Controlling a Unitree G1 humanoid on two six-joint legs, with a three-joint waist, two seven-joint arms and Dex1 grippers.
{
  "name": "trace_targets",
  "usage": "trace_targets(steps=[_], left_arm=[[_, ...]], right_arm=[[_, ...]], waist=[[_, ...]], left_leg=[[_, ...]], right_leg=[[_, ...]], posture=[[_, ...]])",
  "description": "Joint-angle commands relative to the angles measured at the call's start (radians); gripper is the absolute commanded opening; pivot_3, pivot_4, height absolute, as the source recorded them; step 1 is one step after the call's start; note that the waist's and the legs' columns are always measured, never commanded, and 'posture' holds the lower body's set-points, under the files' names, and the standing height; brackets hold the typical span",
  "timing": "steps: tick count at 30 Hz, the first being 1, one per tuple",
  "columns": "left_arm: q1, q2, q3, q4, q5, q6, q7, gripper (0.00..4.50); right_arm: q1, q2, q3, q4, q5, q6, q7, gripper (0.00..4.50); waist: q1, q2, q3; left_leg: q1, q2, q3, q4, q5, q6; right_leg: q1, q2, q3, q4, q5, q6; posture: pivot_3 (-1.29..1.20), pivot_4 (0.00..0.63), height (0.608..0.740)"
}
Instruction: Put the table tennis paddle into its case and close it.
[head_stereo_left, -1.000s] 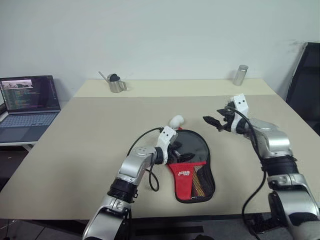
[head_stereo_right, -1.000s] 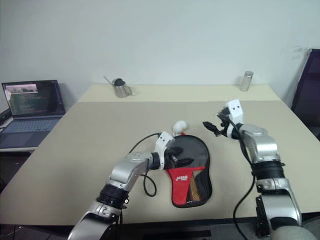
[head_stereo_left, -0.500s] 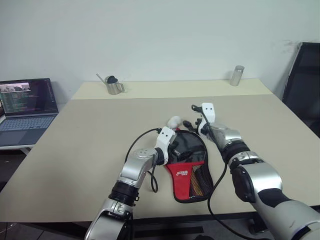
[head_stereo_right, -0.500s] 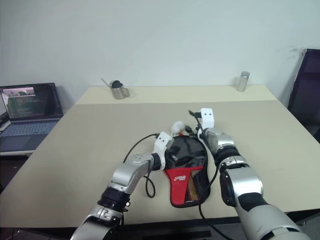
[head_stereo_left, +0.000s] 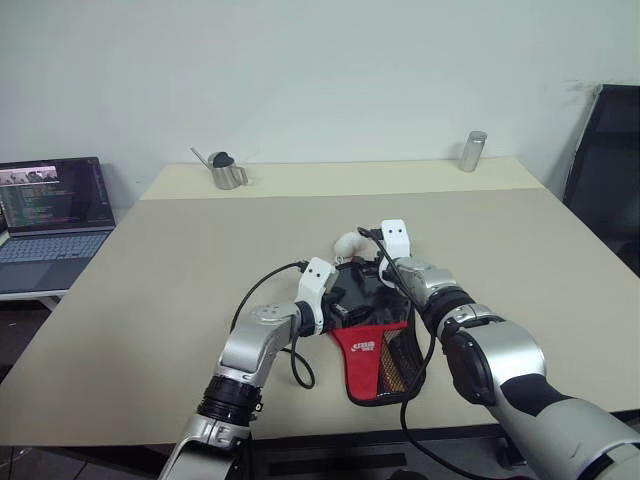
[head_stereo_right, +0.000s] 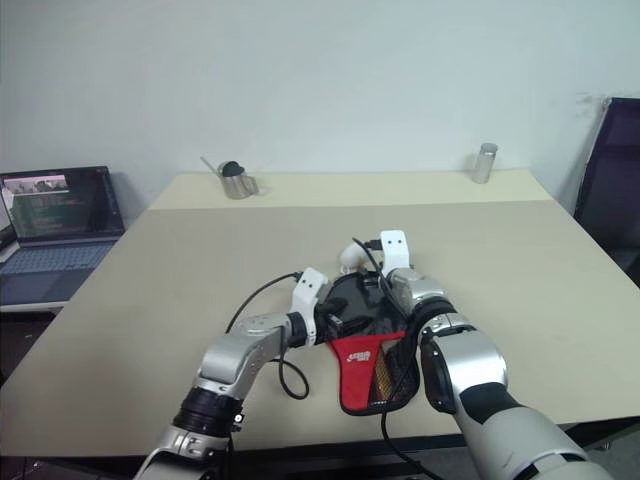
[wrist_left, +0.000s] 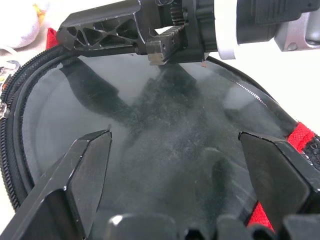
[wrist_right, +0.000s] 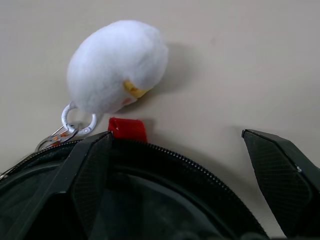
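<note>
Case (head_stereo_left: 375, 335) lies near the worktop (head_stereo_left: 180, 270) front edge, bare surface all round. Left tool (wrist_left: 175, 165) and right tool (wrist_right: 185, 170) gape wide over its round end, gripping nothing.

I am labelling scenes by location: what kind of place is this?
Probably an office or lab workroom: a plain beige table against a bare wall, an open laptop showing code on a side desk, and a black office chair.

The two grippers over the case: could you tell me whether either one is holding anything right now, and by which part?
Nothing is held. The left gripper and right gripper both stand open over the case.
</note>
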Motion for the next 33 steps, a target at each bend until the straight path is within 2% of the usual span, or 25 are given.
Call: trace_targets(steps=[1,7,11,14,20,24,28,33], left_arm=[[0.022,0.011,-0.001,0.01,-0.009,0.042,0.007,4.47],[-0.006,0.043,0.067,-0.083,-0.119,0.021,-0.082,4.47],[-0.053,0.135,0.143,-0.18,-0.242,0.053,-0.192,4.47],[-0.063,0.218,0.149,-0.233,-0.284,0.069,-0.254,4.47],[-0.068,0.282,0.147,-0.257,-0.309,0.071,-0.277,4.47],[-0.051,0.302,0.146,-0.281,-0.327,0.077,-0.291,4.47],[-0.018,0.358,0.15,-0.308,-0.344,0.08,-0.33,4.47],[0.014,0.452,0.154,-0.28,-0.31,0.049,-0.348,4.47]], right_arm=[[-0.004,0.007,-0.002,-0.013,-0.007,0.016,0.038,4.5],[-0.034,-0.037,-0.095,-0.058,0.087,0.018,0.136,4.5],[-0.041,-0.126,-0.121,-0.092,0.111,0.059,0.167,4.5],[-0.018,-0.159,-0.109,-0.09,0.088,0.063,0.14,4.5],[0.015,-0.179,-0.084,-0.059,0.031,0.028,-0.024,4.5],[0.023,-0.17,-0.033,-0.05,-0.03,0.005,-0.066,4.5],[0.022,-0.158,-0.001,-0.05,-0.06,-0.015,-0.049,4.5],[0.024,-0.147,0.029,-0.066,-0.076,-0.035,0.056,4.5]], waist=[[-0.001,0.0,0.0],[-0.004,0.001,0.001],[-0.003,0.002,0.003],[-0.002,0.002,0.003],[-0.005,0.003,0.003],[-0.008,0.003,0.003],[-0.016,0.003,0.004],[-0.018,0.004,0.004]], left_leg=[[0.0,0.0,0.0,0.0,0.0,0.0],[-0.001,0.0,0.0,0.0,0.0,0.0],[-0.006,0.0,-0.001,0.0,0.0,0.0],[-0.007,0.0,-0.001,-0.001,0.0,0.0],[-0.007,0.0,0.0,-0.002,0.0,0.0],[-0.006,0.0,0.0,-0.002,0.0,0.0],[-0.006,0.0,0.0,-0.002,0.0,0.0],[-0.006,0.0,0.0,-0.002,0.0,0.0]], right_leg=[[0.0,0.0,0.0,0.0,0.0,0.0],[-0.001,0.0,0.0,0.0,0.0,0.0],[-0.005,0.0,-0.001,-0.001,0.0,0.0],[-0.005,0.0,-0.001,-0.003,0.0,0.0],[-0.004,0.0,-0.001,-0.005,0.0,0.0],[-0.004,0.0,-0.001,-0.004,0.0,0.0],[-0.005,0.0,-0.001,-0.004,0.0,0.0],[-0.005,0.0,-0.001,-0.004,0.0,0.0]], posture=[[0.0,0.15,0.74],[0.0,0.15,0.74],[0.0,0.15,0.74],[0.0,0.15,0.74],[0.0,0.15,0.74],[0.0,0.15,0.74],[0.0,0.15,0.74],[0.0,0.15,0.74]])
